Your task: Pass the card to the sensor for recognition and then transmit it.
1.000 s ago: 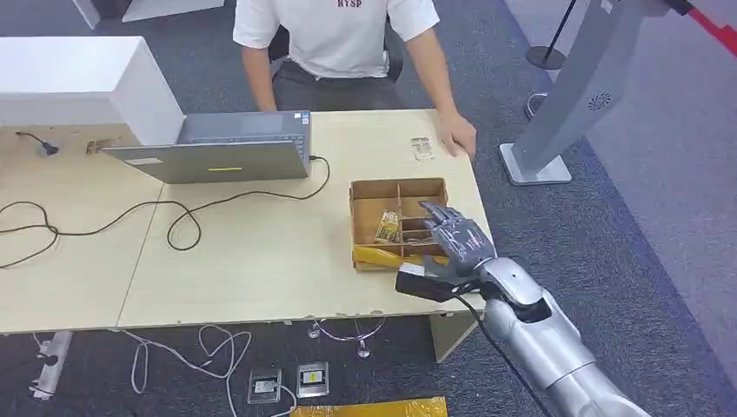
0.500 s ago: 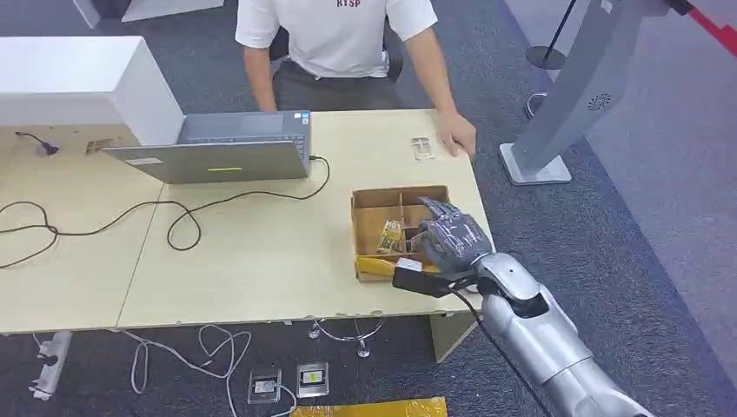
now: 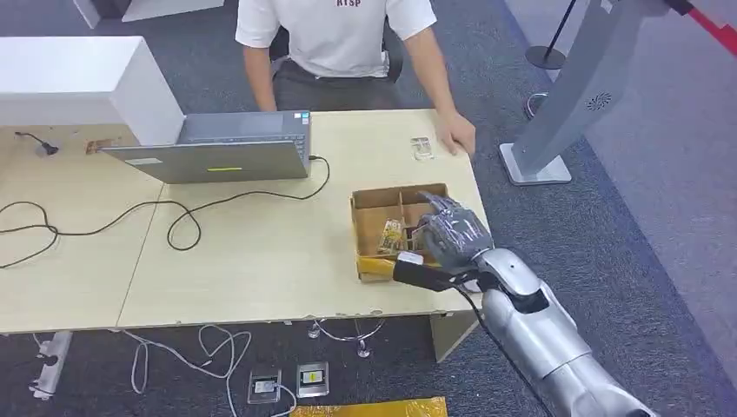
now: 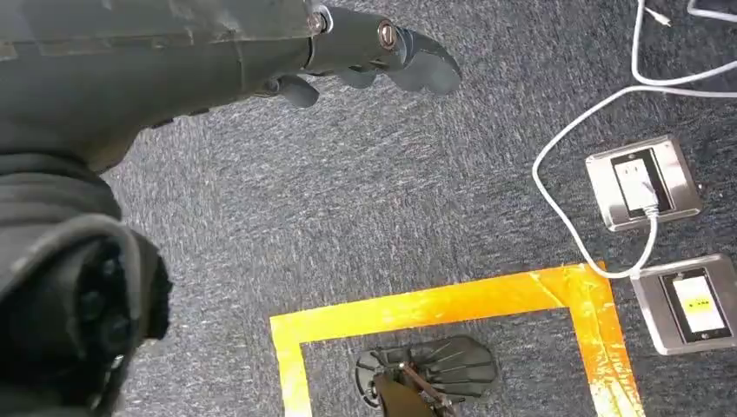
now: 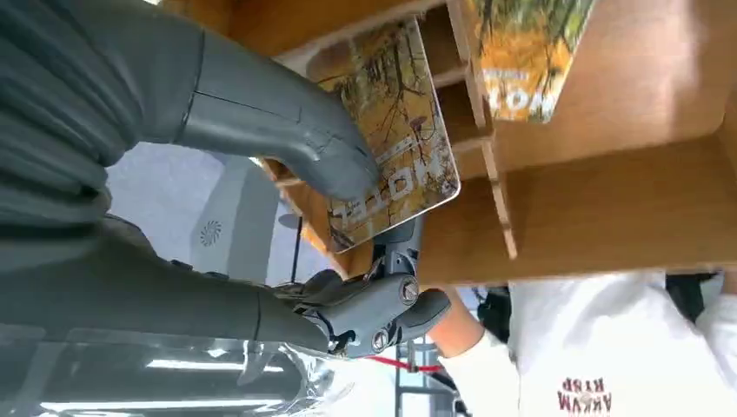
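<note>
A: Where's the card?

B: The card (image 5: 391, 139) is in the cardboard box (image 3: 374, 193) at the near right corner of the table (image 3: 261, 261). The right hand (image 3: 452, 233) reaches into the box's right-hand compartments. In the right wrist view the thumb (image 5: 287, 130) presses on the card's printed face, with darker fingers (image 5: 382, 313) behind it. I judge that a pinch, so the card can be lifted out edge-first.

A: And the other cards?

B: A second printed card (image 5: 521, 52) stands in a neighbouring slot; from the head view one card (image 3: 390, 234) leans upright in the left-hand compartment.

A: The left hand?

B: The left hand (image 4: 365, 52) hangs over the carpet, fingers curled, holding nothing.

A: Anything unclear?

B: The hand covers the pinched card from above, so how far it is raised is hard to tell. I can't pick out the sensor. A person (image 3: 348, 43) sits at the far side, beside a laptop (image 3: 217, 148).
</note>
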You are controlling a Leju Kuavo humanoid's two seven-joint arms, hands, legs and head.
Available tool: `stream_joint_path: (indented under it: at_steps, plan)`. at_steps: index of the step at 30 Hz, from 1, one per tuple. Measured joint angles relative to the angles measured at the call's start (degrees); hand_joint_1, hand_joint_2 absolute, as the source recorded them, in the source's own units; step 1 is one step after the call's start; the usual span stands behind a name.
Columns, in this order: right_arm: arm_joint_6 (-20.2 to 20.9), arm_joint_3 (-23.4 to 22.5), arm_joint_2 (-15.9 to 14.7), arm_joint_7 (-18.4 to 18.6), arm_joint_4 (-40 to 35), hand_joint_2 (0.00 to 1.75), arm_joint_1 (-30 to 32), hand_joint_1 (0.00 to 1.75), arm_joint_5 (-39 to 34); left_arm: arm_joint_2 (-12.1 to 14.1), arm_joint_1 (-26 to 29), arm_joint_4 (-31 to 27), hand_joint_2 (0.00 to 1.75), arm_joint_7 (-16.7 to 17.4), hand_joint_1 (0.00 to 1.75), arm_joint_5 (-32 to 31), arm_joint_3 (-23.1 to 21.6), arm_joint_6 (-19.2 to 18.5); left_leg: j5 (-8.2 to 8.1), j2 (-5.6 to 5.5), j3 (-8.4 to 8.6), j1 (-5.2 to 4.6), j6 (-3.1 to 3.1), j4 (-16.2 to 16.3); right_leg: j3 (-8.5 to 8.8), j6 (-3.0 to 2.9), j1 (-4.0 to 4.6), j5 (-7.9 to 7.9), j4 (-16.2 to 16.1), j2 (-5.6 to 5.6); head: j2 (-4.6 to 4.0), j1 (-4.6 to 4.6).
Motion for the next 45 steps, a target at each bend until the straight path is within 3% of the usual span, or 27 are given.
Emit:
stream_joint_path:
  at_steps: [16, 21, 29, 34, 40, 45]
  plan:
    - [-0.6, -2.3, 0.0, -0.2, 0.0, 1.75, -1.9, 1.75, 0.0, 0.0, 0.0, 0.0, 0.0, 0.0, 0.0, -0.1, 0.0, 0.0, 0.0, 0.01, 0.01, 0.0, 0.0, 0.0, 0.01, 0.0, 0.0, 0.0, 0.0, -0.01, 0.0, 0.0]
    - [-3.0, -3.7, -0.2, -0.8, 0.0, 1.75, -3.4, 1.75, 0.0, 0.0, -0.1, 0.0, 0.0, -0.1, 0.0, -0.5, 0.0, 0.0, 0.0, 0.03, 0.01, -0.01, 0.0, 0.0, -0.01, 0.0, -0.01, 0.01, 0.0, 0.03, 0.0, -0.02]
    - [-3.2, -8.3, -2.2, -4.3, 0.9, 1.75, -15.2, 1.75, 0.6, 0.1, -0.7, 0.0, 0.0, -0.2, 0.0, -2.0, 0.0, 0.0, 0.01, 0.09, 0.01, -0.03, 0.0, 0.0, -0.02, 0.0, -0.02, 0.05, 0.0, 0.08, 0.0, 0.0]
    - [-4.1, -8.5, -1.9, -8.4, 6.8, 1.75, -25.6, 1.75, 0.2, 0.1, -1.7, 0.0, 0.0, -0.2, 0.0, -3.1, 0.0, -0.5, 0.02, 0.12, -0.05, -0.01, -0.01, 0.0, -0.04, -0.01, -0.01, 0.06, 0.0, 0.08, 0.0, 0.0]
    - [-6.8, -7.5, 3.0, -12.5, 20.3, 1.75, -39.1, 1.75, 1.9, 0.1, -2.6, 0.0, 0.0, -0.2, 0.0, -4.2, 0.0, -1.3, 0.06, 0.1, -0.09, 0.0, -0.03, 0.0, -0.1, -0.02, 0.0, 0.06, 0.1, 0.06, 0.0, 0.0]
    - [-3.5, -6.0, 7.1, -12.6, 29.1, 1.75, -46.4, 1.75, 3.1, 0.1, -3.4, 0.0, 0.0, 0.4, 0.0, -5.4, -0.1, -2.3, 0.06, 0.09, -0.11, 0.02, -0.03, 0.0, -0.13, -0.03, 0.02, 0.05, 0.1, 0.05, 0.0, 0.0]
